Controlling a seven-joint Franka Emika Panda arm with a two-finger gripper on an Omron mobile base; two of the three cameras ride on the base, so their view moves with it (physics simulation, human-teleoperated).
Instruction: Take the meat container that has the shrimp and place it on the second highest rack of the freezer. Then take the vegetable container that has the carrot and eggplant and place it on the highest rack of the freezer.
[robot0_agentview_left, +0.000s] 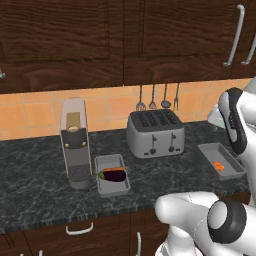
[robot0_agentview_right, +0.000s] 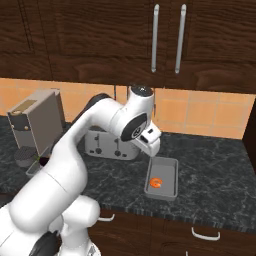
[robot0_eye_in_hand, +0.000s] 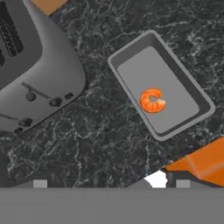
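- Jaws of the gripper (robot0_eye_in_hand: 111, 183) stand wide apart with nothing between them, hanging above the dark counter (robot0_eye_in_hand: 105, 144).
- Step in hand, as I judge it: reaching for the meat container (robot0_eye_in_hand: 160, 83). Best to line the fingers across one long rim, descend straight, and close on the wall, not the shrimp (robot0_eye_in_hand: 152, 100).
- That tray lies ahead of the jaws and lower, apart from them; the toaster (robot0_eye_in_hand: 35, 70) sits to the other side.
- Vegetable container (robot0_agentview_left: 112, 174), holding the eggplant (robot0_agentview_left: 113, 175), lies well apart beyond the toaster.
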